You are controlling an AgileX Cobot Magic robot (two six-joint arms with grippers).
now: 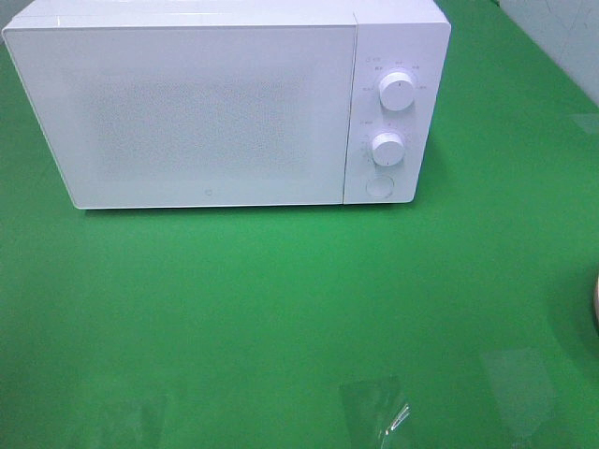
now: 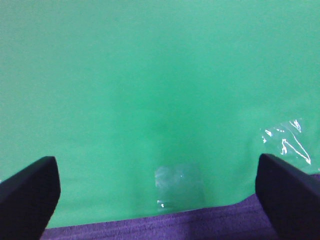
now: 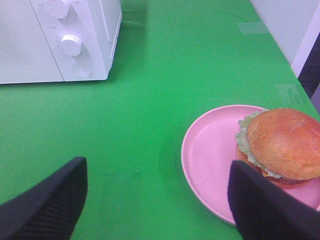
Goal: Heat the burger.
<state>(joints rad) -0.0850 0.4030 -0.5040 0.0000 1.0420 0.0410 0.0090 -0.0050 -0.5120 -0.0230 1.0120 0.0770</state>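
The burger has a glossy golden-brown bun and green lettuce. It sits on the far side of a pink round plate in the right wrist view. My right gripper is open and empty, its dark fingers spread wide just short of the plate. The white microwave stands at the back of the green table with its door shut; it also shows in the right wrist view. My left gripper is open and empty above bare green cloth. Neither gripper shows in the exterior high view, where only a sliver of the plate shows at the right edge.
The microwave has two round knobs and a round button on its right panel. Clear tape patches lie on the green cloth near the front. A purple edge borders the cloth. A white wall runs along the table's right side.
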